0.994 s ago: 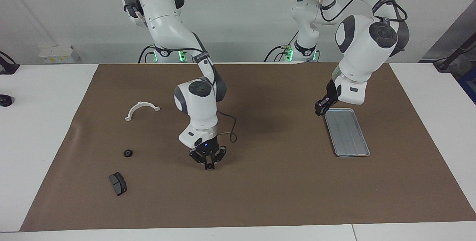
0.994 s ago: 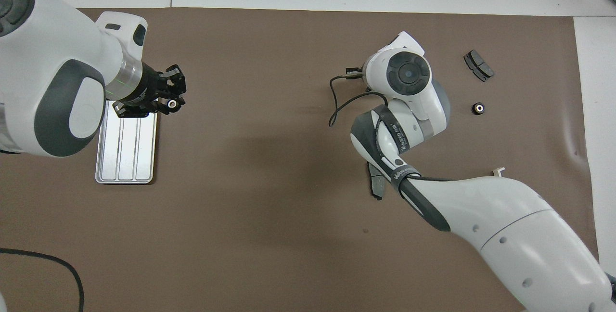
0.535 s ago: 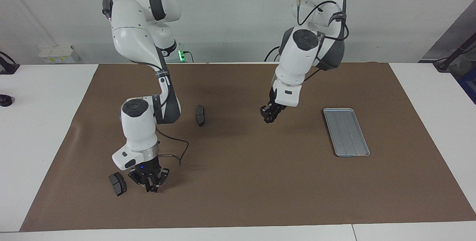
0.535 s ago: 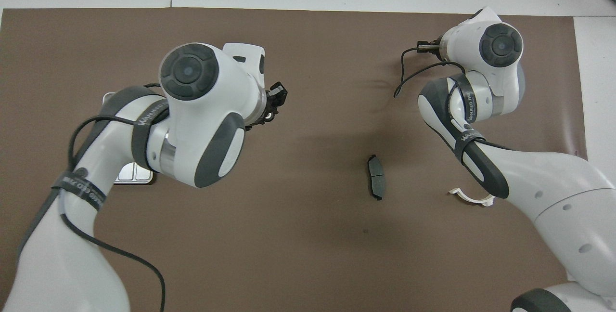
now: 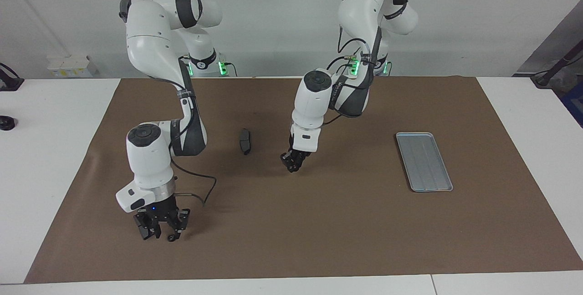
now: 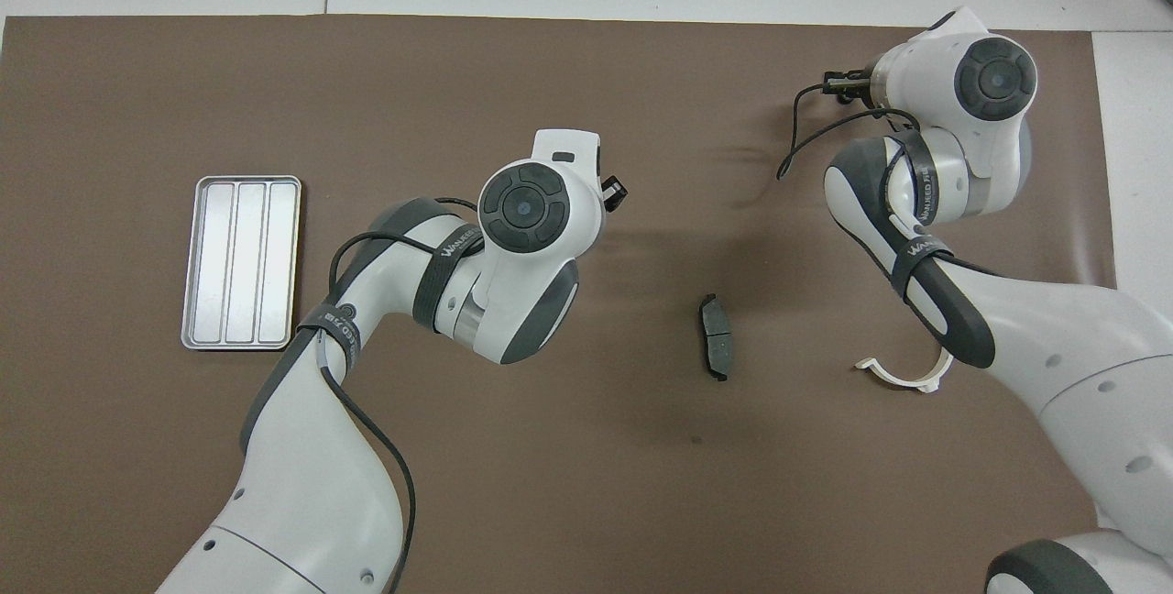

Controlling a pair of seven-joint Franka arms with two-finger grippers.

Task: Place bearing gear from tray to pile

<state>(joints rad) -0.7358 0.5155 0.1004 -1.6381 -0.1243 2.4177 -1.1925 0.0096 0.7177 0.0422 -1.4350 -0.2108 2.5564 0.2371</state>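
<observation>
Holdings on the white table (image 5: 54, 158) and its brown mat (image 5: 319, 231):

1. Right claw (image 5: 160, 231). It is down close to the mat, toward the right arm's end of the table. Its fingers stand apart, and I see nothing gripped between them.

2. White plastic half-ring bracket (image 6: 903, 379). It lies on the mat, apart from my right claw, and my right arm partly covers it in the overhead view. My arm hides it in the facing view.

3. Dark grey curved brake-pad-shaped piece (image 5: 245, 141). It lies flat on the mat between my two claws, near the left one and well apart from the right one.

4. Left claw (image 5: 292, 166). It hangs over bare mat between the dark piece and the tray, pointing down. I cannot tell whether it is closed or whether it carries anything.

5. Flat rectangular silver-grey metal tray (image 5: 424, 162), with rounded corners, a raised rim and lengthwise ridges. It sits on the mat toward the left arm's end of the table, well apart from my left claw and farthest of all from my right claw.

6. Bearing gear. It may be in my left claw, though I cannot make it out clearly in either view.
</observation>
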